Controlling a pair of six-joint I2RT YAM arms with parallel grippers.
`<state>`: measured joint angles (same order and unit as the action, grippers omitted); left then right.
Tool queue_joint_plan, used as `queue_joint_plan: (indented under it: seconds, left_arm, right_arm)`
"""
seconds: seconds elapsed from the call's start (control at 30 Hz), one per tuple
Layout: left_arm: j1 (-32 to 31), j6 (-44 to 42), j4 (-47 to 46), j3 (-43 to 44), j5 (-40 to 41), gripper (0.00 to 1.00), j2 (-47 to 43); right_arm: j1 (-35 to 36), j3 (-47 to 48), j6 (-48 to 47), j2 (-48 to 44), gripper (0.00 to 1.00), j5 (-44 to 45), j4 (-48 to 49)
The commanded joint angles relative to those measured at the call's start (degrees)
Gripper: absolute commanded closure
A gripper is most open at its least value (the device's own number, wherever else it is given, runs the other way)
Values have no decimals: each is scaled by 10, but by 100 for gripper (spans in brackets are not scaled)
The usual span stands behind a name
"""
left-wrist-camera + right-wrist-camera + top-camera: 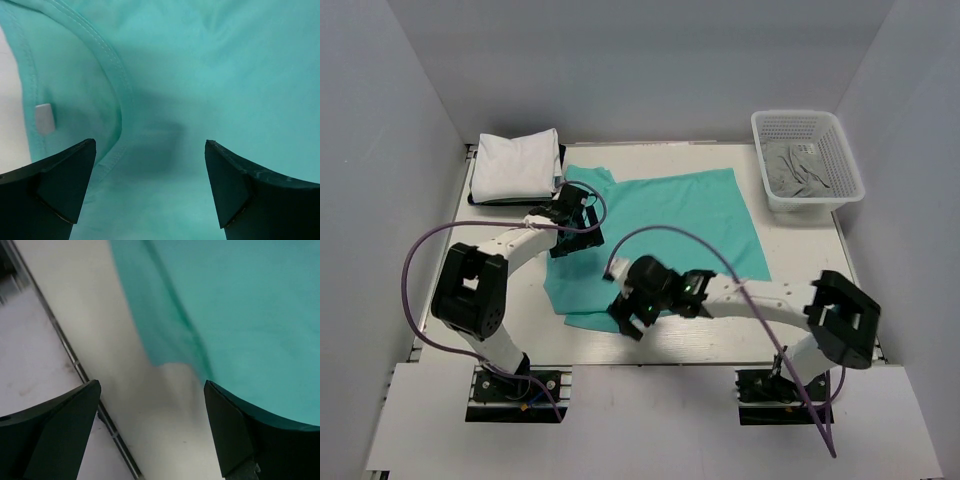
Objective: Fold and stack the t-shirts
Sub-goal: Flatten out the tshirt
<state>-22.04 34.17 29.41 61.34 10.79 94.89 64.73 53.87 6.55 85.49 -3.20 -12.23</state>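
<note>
Ok, left claw (150, 145) & right claw (151, 385) both apart, empty; right's mostly over table (150, 425), may miss teal shirt (250, 315) hem.

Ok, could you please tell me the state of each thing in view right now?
teal t-shirt: spread out on the table, not folded.
white t-shirts: folded, piled at the far left.
basket: upright, holding crumpled pale cloth.
left claw: open, empty, over the teal collar.
right claw: open, empty, at the teal t-shirt's near edge.
</note>
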Motion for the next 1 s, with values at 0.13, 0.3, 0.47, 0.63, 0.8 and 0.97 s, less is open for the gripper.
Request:
queue_joint_plan:
  seconds: [0.13,0.3,0.47,0.63,0.8,0.97]
  left_arm:
    - [-3,-18,-52,-23,-36,0,14]
    - [-3,-13,-58,-34,-36,0,27]
    - [-3,-13,-63,-45,-41,0,32]
    - [-3,-13,-63,-45,-36,0,38]
    - [-3,-8,-63,-45,-36,0,43]
    - [-3,-8,-63,-45,-36,0,43]
  right_arm:
    - [110,31,-28,88,14,77,33]
    - [116,46,-18,145,26,110,45]
    - [117,54,-8,156,26,137,48]
    - [116,60,7,152,29,145,30]
    - [116,67,37,147,37,170,1]
    - [116,80,41,173,49,165,4]
